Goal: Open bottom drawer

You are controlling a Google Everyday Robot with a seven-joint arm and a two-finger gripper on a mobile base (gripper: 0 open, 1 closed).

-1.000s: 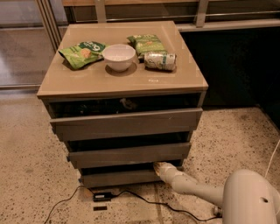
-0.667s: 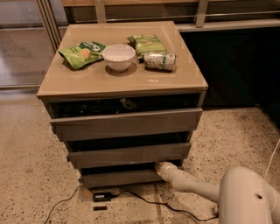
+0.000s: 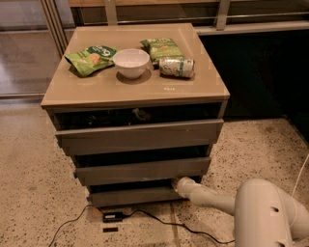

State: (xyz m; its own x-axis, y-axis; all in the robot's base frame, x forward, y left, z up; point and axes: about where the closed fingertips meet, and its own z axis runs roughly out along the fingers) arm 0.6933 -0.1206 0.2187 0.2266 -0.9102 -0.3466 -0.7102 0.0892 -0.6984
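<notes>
Gripper (image 3: 179, 184) sitting at bottom drawer (image 3: 130, 196), rt end.
Arm (image 3: 212, 198) lying low from lower rt; gripper pressing into dark gap along drawer front's top edge. Open/closed: can't tell. Bottom drawer sitting lowest in stack, just above floor (image 3: 34, 193).

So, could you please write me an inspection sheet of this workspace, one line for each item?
Surface: beige cabinet top, carrying four things.
Job's things: bottom drawer, lowest of three grey fronts, with a dark gap above it; how far open cannot be told.
Clutter: white bowl, green snack bag to its left, second green bag behind a can lying on its side.
Grippers: gripper at the right end of the bottom drawer's upper edge; the arm extends from the lower right.
Cables: black cable on the floor before the cabinet, by a small black box.
Surroundings: speckled floor; railing behind.
</notes>
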